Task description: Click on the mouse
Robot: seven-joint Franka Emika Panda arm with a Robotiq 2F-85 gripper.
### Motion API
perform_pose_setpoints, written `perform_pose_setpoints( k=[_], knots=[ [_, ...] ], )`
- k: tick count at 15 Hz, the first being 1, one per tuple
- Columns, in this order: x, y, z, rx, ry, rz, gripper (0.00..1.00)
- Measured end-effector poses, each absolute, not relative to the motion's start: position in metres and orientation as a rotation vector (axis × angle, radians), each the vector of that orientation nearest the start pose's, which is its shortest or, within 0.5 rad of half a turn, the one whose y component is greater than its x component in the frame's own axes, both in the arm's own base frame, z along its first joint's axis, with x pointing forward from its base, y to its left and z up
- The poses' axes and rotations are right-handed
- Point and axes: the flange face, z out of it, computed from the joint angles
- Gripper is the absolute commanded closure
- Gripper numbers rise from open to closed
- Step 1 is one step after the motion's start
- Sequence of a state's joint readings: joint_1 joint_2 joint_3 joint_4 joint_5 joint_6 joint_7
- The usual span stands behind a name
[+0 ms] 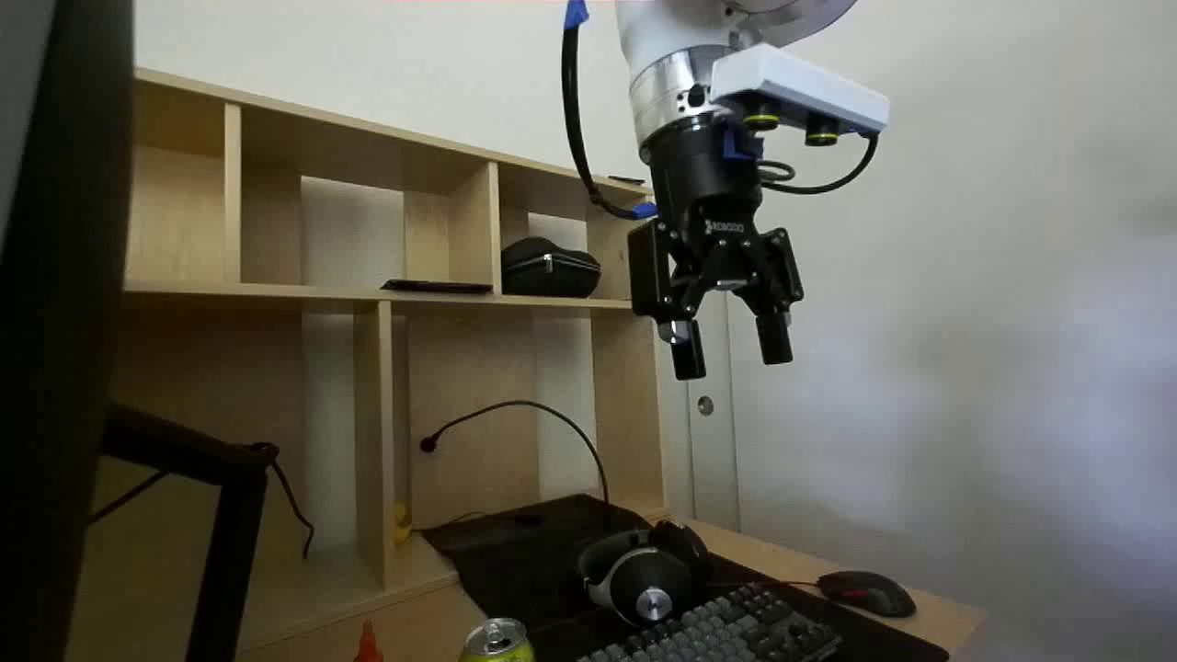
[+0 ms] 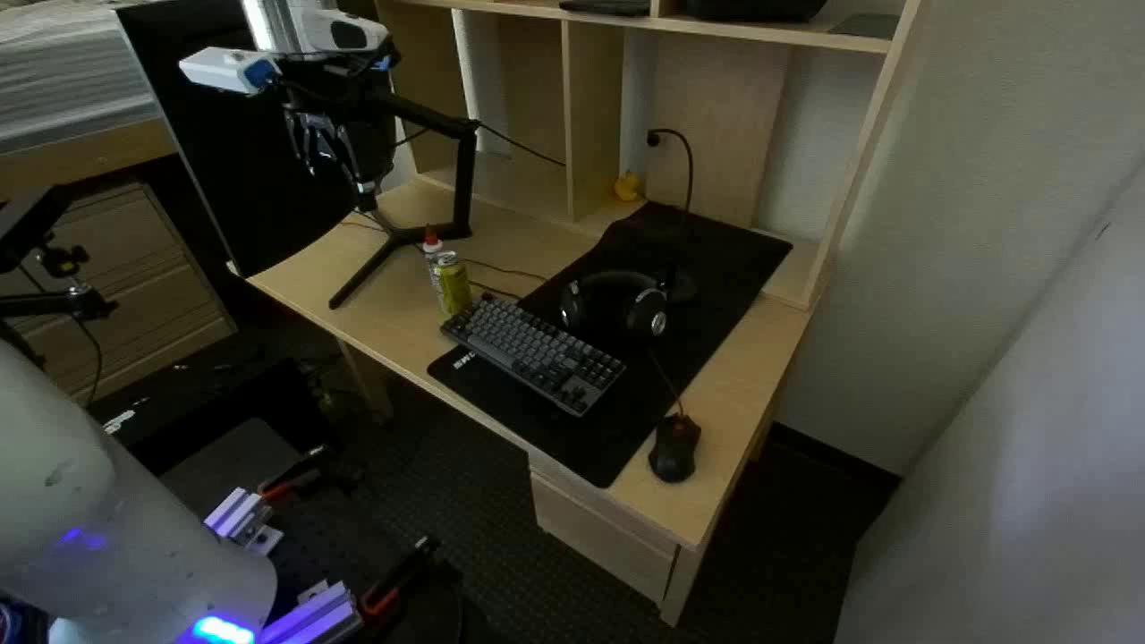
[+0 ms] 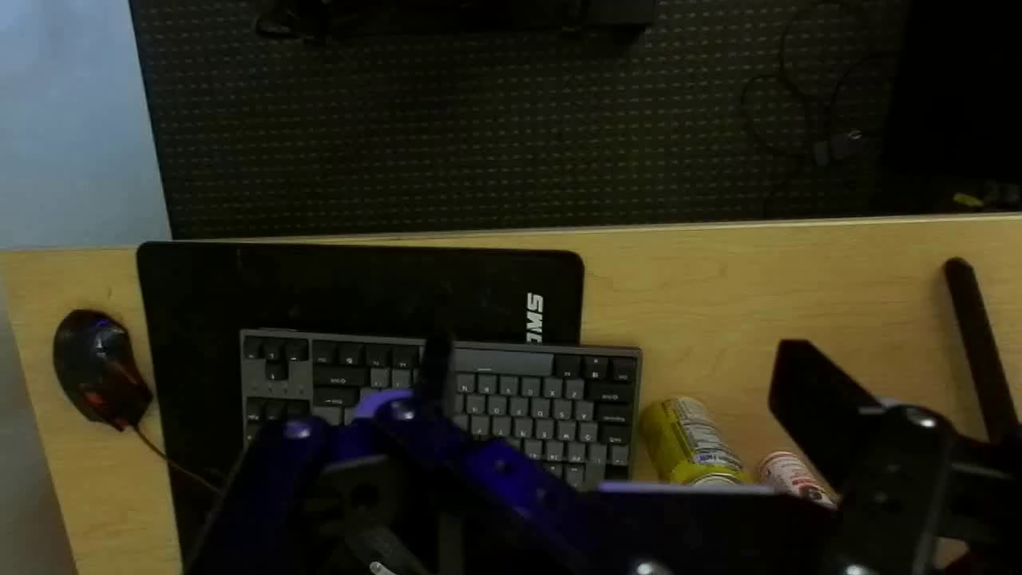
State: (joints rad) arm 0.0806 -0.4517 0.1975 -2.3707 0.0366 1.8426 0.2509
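The mouse is small, black and low-domed with a red patch. It lies on the bare wood near the desk's end, beside the black mat, in both exterior views point(image 1: 869, 595) point(image 2: 674, 450). In the wrist view the mouse point(image 3: 96, 366) is at the far left, its cable running toward the mat. My gripper point(image 1: 733, 354) is open and empty, pointing down high above the desk. It also shows in an exterior view point(image 2: 340, 183), near the monitor arm. In the wrist view its fingers point(image 3: 619, 355) are wide apart over the keyboard and a yellow can, well to the right of the mouse.
A grey keyboard point(image 2: 537, 353) and headphones point(image 2: 647, 313) lie on the black mat point(image 2: 716, 295). A yellow can point(image 2: 453, 286) and a red-capped bottle point(image 2: 433, 246) stand beside the keyboard. A black monitor stand point(image 2: 463, 183) and a wooden shelf point(image 1: 432, 299) stand behind.
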Motion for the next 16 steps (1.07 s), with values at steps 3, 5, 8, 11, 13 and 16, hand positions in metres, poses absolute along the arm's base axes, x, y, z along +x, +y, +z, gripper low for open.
perform_pose_setpoints(
  k=[3, 5, 8, 11, 13, 16],
  knots=[
    [0.389, 0.119, 0.483, -3.210, 0.011, 0.109, 0.00],
    [0.389, 0.119, 0.483, -3.210, 0.011, 0.109, 0.00],
    [0.398, 0.107, 0.482, -3.205, 0.200, 0.054, 0.00],
    [0.428, 0.038, 0.469, -3.149, 0.483, 0.007, 0.00],
    [0.444, -0.022, 0.463, -3.079, 0.677, -0.015, 0.00],
    [0.453, -0.071, 0.457, -3.029, 0.798, -0.004, 0.00]
  ],
)
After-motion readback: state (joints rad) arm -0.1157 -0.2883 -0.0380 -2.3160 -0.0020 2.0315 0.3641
